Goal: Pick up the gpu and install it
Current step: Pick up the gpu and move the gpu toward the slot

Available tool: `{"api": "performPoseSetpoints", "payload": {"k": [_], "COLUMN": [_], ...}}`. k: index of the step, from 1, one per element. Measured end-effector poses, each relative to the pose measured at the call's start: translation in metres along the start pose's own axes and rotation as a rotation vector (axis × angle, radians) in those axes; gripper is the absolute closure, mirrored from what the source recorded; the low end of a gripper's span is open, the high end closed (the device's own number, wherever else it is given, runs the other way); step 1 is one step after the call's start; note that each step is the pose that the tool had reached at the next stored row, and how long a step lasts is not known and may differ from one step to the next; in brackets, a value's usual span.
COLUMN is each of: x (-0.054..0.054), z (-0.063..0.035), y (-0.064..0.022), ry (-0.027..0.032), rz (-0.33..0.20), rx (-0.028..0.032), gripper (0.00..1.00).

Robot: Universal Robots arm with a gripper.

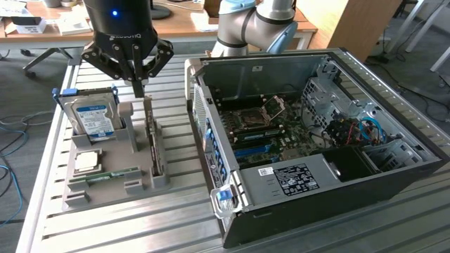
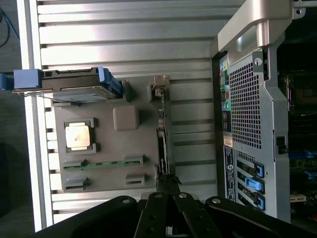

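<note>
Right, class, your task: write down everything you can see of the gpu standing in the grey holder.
The gpu is a thin, flat, dark circuit card with no fan. It stands on its long edge in a slot of the grey holder, between the hard drive and the open computer case. A pale fitting shows at one end. The claw, shut, sits at its top edge; it does not pinch the card.

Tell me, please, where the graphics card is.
On the exterior view's left, the card stands edgewise in the grey holder, between hard drive and computer case.
</note>
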State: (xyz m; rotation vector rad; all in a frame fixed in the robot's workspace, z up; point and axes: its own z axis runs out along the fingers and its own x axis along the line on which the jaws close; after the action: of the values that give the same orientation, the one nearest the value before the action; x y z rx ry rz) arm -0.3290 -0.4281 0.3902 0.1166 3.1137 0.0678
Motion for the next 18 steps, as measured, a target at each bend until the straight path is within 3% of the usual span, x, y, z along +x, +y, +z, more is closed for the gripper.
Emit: {"api": "performPoseSetpoints", "payload": {"k": [3, 5, 6, 10, 18], "x": [0.0, 0.0, 0.0, 0.0, 0.0002], "z": [0.0, 0.0, 0.0, 0.0, 0.0093], "y": [0.0, 0.0, 0.0, 0.0, -0.0004], "ry": [0.0, 0.0, 0.0, 0.0, 0.0], "rz": [0.0, 0.0, 0.0, 0.0, 0.0], "rx": [-0.0001, 0.0, 0.0, 0.0, -0.0001], "gripper": [0.83, 0.71, 0.71, 0.53, 0.53]}}
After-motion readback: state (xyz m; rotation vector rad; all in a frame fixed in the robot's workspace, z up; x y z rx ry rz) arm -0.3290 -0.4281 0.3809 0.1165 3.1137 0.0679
